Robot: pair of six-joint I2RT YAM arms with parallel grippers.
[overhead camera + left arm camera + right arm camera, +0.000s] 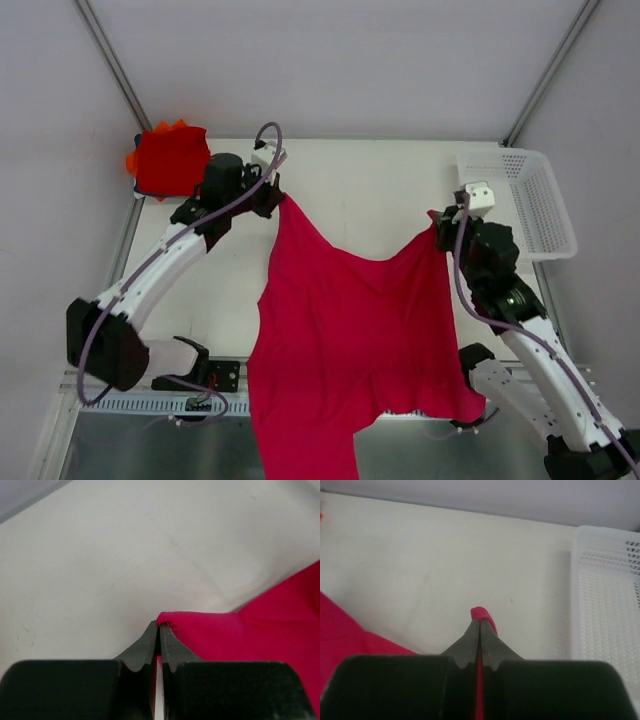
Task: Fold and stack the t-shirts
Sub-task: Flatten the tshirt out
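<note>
Folded stack (pixel 172 160) far left done. Crimson t-shirt (pixel 350 340) unfolded; left gripper (pixel 159 627) and right gripper (pixel 480 622) each pinch corner. Folding, stacking left.

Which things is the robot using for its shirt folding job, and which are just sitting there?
For the job:
- crimson-pink t-shirt, spread out and pinched by the left claw and right claw
- folded t-shirt stack at the far left corner

Just lying about:
- white basket on the right, with nothing in it
</note>
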